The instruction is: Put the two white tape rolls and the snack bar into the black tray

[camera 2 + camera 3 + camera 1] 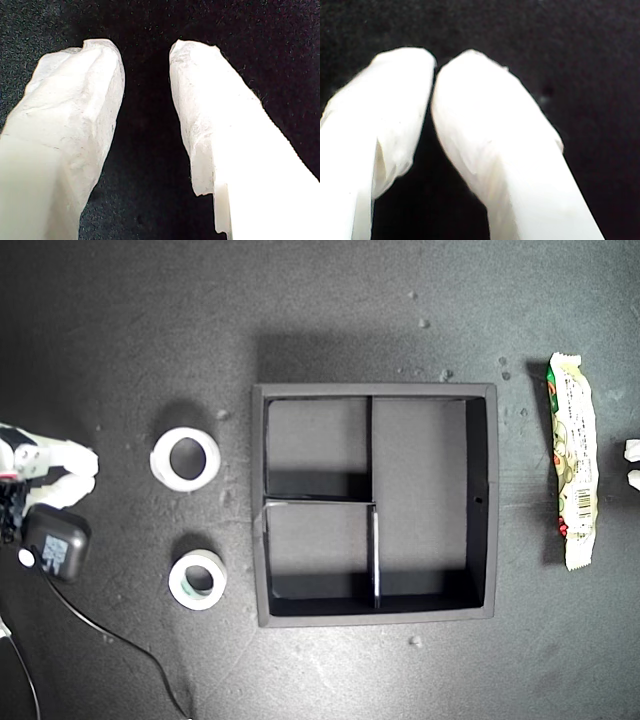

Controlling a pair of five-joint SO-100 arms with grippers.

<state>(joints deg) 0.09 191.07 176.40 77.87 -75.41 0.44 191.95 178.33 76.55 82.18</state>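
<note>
Both tape rolls (185, 457) (197, 579) and snack bar (572, 461) lie outside the tray (480, 400). Rolls light, stiff: pinch the wall. Bar slippery, soft. My first end effector (146, 50) narrowly parted, empty; my second end effector (436, 65) closed, empty.

Even overhead light; the black tray (375, 392) casts soft shadows inside; my wrist views are blurred, white fingers (490, 150) glaring.

White tape-wrapped end effector fingers (75, 125), black wrist camera box (56, 545), thin black cable (120, 640)
</note>
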